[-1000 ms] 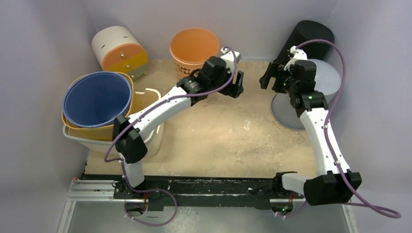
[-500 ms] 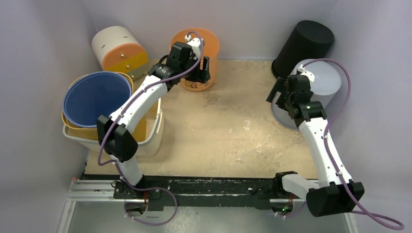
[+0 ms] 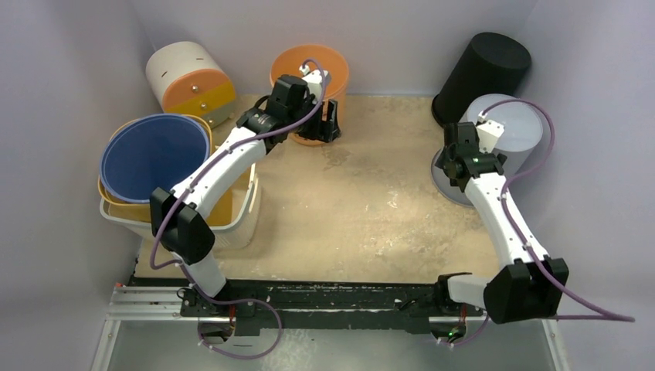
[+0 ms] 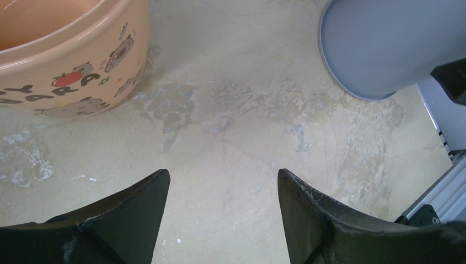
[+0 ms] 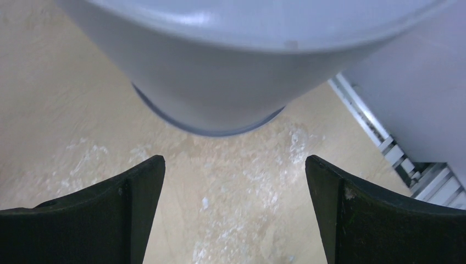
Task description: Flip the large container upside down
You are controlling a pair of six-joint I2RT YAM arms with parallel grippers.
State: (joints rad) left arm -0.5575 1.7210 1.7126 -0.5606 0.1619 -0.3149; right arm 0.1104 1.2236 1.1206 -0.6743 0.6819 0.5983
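Splitting up: our two arms have left the middle of the desk (image 3: 371, 216) for opposite sides.
Within the last second our right pincer (image 5: 233, 165) has drawn back to face the grey container (image 3: 514, 127), which we take to be the large one, standing at the desk's right edge; jaws gape wide, holding nothing. Our left pincer (image 4: 221, 181), partly open and empty, has swung beside the orange bucket (image 4: 71, 60). We judge the turning not yet begun; which end is up we cannot tell.

White arm links (image 3: 220, 166), black joints (image 3: 181, 232) — purple cables (image 3: 549, 131) looped alongside; black pincer fingers (image 4: 308, 220), scuffed.
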